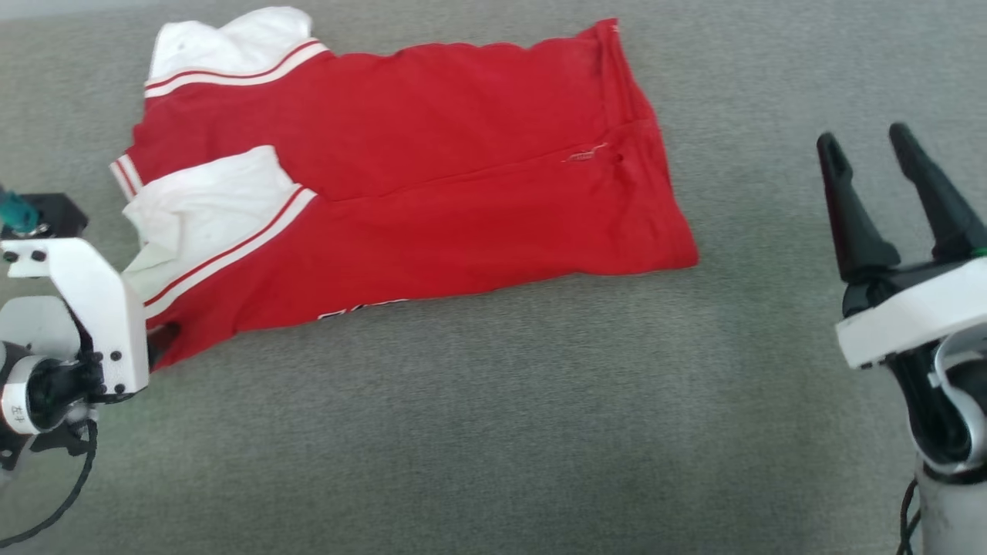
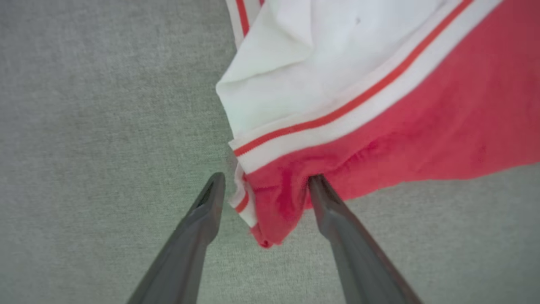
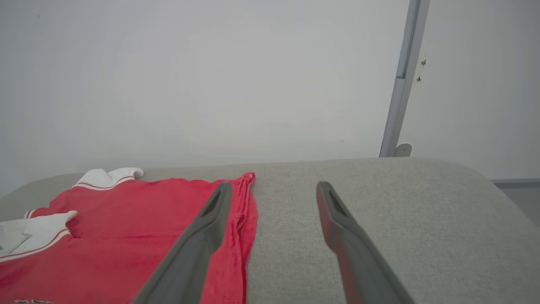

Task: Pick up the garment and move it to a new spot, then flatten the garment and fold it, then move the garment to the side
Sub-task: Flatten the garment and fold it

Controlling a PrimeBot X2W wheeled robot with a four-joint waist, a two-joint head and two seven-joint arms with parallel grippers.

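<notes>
The garment (image 1: 463, 154) lies flat on the grey surface, red body folded lengthwise, its white sleeves (image 1: 208, 208) with red-white trim at the left; a strip of lettering peeks out at its near edge. My left gripper (image 2: 265, 181) is open at the garment's (image 2: 422, 105) near-left corner: the red corner lies between the two fingers, and the right-hand fingertip (image 2: 316, 185) is above the fabric's edge. In the head view the white wrist bracket (image 1: 100, 308) hides most of those fingers. My right gripper (image 1: 862, 135) stands open well right of the garment, empty; its wrist view shows the garment's (image 3: 126, 219) hem to its left.
The grey padded surface (image 1: 493, 432) spreads wide in front and to the right of the garment. Its far edge (image 3: 337, 162) is rounded and meets a white wall (image 3: 211, 84) with a grey upright post (image 3: 400, 84). A black cable (image 1: 69, 493) loops at the lower left.
</notes>
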